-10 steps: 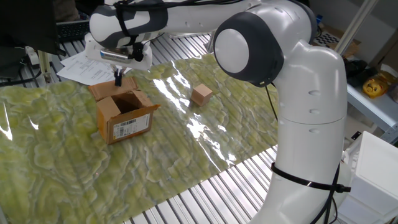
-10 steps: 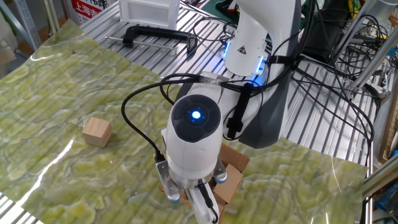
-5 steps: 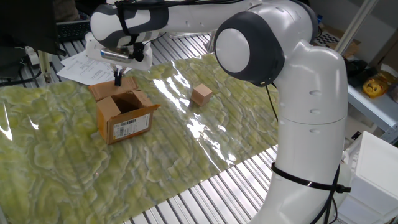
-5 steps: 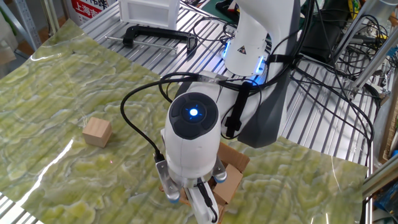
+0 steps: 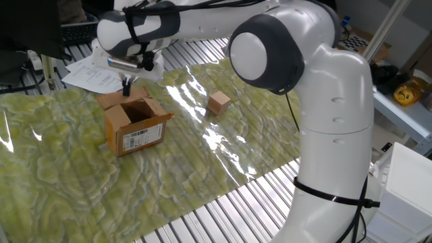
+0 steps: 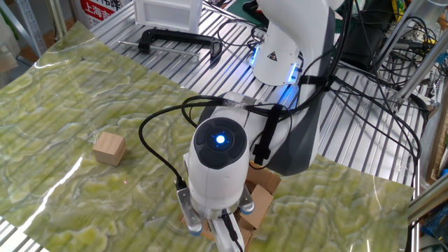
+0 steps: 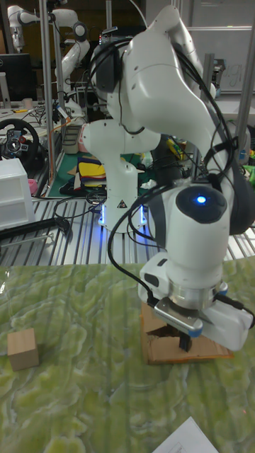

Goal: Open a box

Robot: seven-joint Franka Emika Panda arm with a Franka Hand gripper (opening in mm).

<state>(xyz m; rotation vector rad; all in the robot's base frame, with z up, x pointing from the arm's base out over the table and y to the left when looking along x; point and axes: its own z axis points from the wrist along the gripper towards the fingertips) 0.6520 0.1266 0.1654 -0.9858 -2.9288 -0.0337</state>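
The box (image 5: 136,125) sits on the green-covered bench (image 5: 74,182), flaps up and top open, barcode label facing out. The claw (image 5: 125,88) hangs over its rear flap — fingers drawn together, gripping nothing. A tan cube (image 5: 218,102) lies well apart.

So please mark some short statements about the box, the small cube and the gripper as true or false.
1. The box has its top open. True.
2. The gripper is holding the small cube. False: the cube lies alone on the mat, apart from the gripper.
3. A white barcode label is on one side of the box. True.
4. The gripper is down inside the box. False: it is above the back flap.
5. The cube sits inside the box. False: it is beside it.
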